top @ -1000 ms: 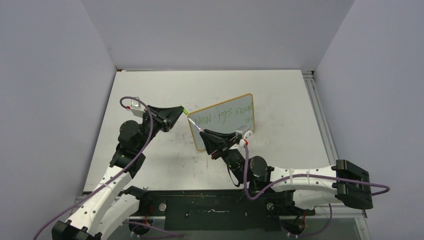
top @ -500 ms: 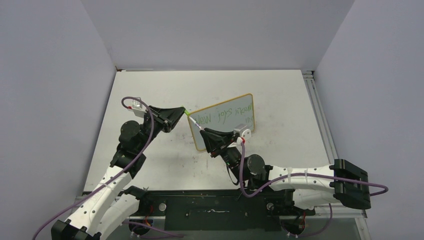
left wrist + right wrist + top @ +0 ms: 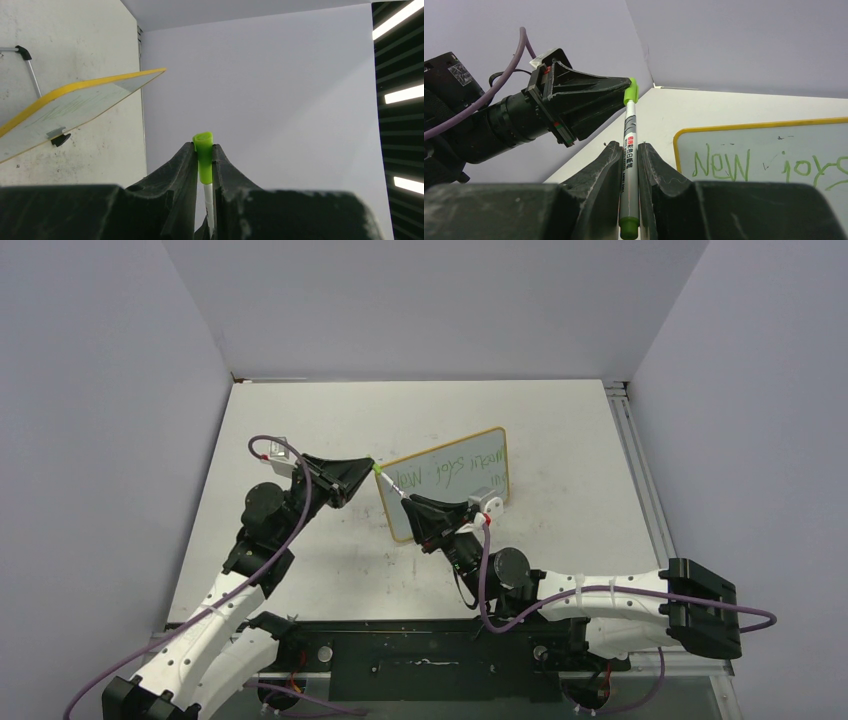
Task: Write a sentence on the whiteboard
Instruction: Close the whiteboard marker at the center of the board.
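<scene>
Right gripper is clamped on the marker mid-barrel, fingers tight on both sides of the printed label. The barrel sticks out past the fingertips toward the left arm.

Left gripper is closed on the green cap. The wrist view shows the cap pinched between both fingertips, with the white barrel running down behind them. From the right wrist, the cap meets the barrel with no gap that I can see.

In the top view the two grippers face each other tip to tip: left from the left side, right from nearer the bases. The marker bridges them on a diagonal.

The cap end sits right at the far-left corner of the whiteboard; I can't tell if it touches. The right gripper overlaps the board's near-left corner.

The whiteboard is mid-table, propped at a tilt on small black feet. The sentence runs across it in green. "New joys" reads clearly from the right wrist; the rest and the short second line are too small for me to read.
</scene>
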`<action>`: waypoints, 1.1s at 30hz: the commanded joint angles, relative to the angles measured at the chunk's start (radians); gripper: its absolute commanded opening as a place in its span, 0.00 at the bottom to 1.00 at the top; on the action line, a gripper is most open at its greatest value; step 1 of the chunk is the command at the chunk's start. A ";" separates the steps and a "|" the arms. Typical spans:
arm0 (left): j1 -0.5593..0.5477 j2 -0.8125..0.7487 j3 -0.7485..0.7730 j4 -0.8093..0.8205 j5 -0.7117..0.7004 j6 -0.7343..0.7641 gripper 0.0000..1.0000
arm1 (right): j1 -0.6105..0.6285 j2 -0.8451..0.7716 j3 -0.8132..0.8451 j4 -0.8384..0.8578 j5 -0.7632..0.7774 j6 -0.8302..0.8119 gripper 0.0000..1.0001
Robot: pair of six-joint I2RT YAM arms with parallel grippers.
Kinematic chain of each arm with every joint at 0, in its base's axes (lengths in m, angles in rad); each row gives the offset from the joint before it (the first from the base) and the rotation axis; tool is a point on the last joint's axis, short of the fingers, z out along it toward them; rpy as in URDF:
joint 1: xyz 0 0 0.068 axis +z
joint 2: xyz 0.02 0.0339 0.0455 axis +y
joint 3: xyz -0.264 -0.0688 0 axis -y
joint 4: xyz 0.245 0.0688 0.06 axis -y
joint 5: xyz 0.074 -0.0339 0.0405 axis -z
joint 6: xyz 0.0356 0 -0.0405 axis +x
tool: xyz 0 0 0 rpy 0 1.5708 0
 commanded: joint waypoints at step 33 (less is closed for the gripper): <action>-0.253 -0.033 -0.075 0.212 -0.253 0.030 0.00 | 0.005 0.183 0.088 0.190 0.072 -0.171 0.05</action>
